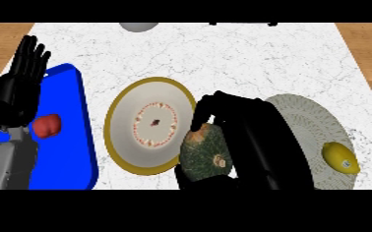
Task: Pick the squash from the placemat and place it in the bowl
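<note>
Item, right hand (243,128): black, entering from the lower edge at centre-right, fingers and thumb curled round the squash and clamped on it; one finger (201,112) hooks over the squash's upper left side.

Item, dark green, mottled, round squash with a pale stem scar (205,152): held in the right hand. It shows at the right rim of the bowl and overlaps that rim in the view; whether it touches the rim cannot be told.

Item, shallow round bowl with a mustard-yellow rim and a pale inside bearing a ring of reddish dots (152,125): just left of the squash, nothing inside it.

Item, round, pale grey woven placemat (312,123): right of the hand, partly hidden by it. A yellow lemon (340,157) lies on its right part.

Item, left hand (22,81): at the left edge, fingers straight and up, resting, holding nothing.

Item, blue rectangular tray (69,128): left of the bowl, carrying a small red fruit (48,126).

Item, white marbled counter (240,59): bears all the above.

Status, as judged: the pick looks done, since the squash is off the placemat and in hand. The carry appears nearly finished. Left to do: bring the squash over the bowl's middle, lower it, and open the fingers.
</note>
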`<state>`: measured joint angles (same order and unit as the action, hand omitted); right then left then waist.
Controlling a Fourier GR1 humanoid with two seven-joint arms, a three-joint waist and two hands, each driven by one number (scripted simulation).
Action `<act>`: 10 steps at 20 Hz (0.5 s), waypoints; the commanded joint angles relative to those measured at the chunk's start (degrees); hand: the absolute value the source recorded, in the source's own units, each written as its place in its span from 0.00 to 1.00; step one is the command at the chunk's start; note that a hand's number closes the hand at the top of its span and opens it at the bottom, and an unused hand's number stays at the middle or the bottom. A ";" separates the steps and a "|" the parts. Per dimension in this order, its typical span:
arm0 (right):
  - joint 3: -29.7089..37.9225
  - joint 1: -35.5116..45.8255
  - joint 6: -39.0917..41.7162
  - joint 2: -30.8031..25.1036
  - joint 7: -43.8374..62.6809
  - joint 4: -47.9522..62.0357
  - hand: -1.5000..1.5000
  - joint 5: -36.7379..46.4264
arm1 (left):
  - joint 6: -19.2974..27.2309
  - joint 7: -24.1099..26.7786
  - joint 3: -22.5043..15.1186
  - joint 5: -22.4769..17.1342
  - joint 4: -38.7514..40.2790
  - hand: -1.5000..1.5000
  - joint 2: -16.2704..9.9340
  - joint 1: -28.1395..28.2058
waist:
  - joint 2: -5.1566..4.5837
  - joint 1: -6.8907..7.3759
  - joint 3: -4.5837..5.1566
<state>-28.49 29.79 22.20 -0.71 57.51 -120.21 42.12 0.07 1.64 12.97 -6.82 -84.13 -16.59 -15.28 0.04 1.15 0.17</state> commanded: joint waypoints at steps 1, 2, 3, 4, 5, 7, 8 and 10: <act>-6.77 7.33 -9.70 0.67 6.77 12.65 1.00 -0.81 | -1.05 -2.00 1.33 -1.63 -0.91 0.50 -1.66 -1.61 | -0.07 0.34 -0.09; -3.62 10.44 -9.27 0.67 8.16 13.49 1.00 -5.16 | -0.10 -3.68 0.95 -1.48 -2.24 0.50 -0.90 -0.62 | -0.03 0.21 -0.11; -5.45 10.96 -11.97 0.68 8.09 15.87 1.00 -3.35 | -2.12 -1.74 1.79 -2.33 -1.30 0.50 -1.79 0.73 | -0.04 0.13 -0.10; -6.71 12.22 -13.83 0.68 7.44 19.67 1.00 -4.88 | 0.76 -1.33 -1.09 0.59 -1.73 0.50 1.13 0.52 | -0.12 0.27 -0.11; -7.85 9.96 -14.96 0.68 5.86 20.44 1.00 -3.18 | 0.53 -3.91 -0.76 -0.70 -7.32 0.50 1.06 3.89 | 0.05 0.36 -0.15; -9.32 9.08 -17.52 0.69 4.58 22.05 1.00 -2.85 | -1.88 0.20 1.46 -1.61 -0.85 0.50 -0.72 1.77 | -0.06 -0.49 -0.13; -11.51 12.10 -20.44 0.69 5.22 27.59 1.00 -2.05 | 1.07 -1.18 -0.99 0.87 -4.16 0.50 1.33 2.24 | -0.06 0.08 -0.13; -13.03 15.38 -21.64 0.69 8.52 31.35 1.00 -1.86 | 1.37 -1.74 -1.74 1.41 -1.82 0.50 1.64 -0.24 | -0.10 0.09 -0.11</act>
<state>-37.29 40.55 6.80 -0.30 59.06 -96.35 40.26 0.48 0.15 12.53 -6.66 -85.86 -15.97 -15.00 -0.07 1.07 0.05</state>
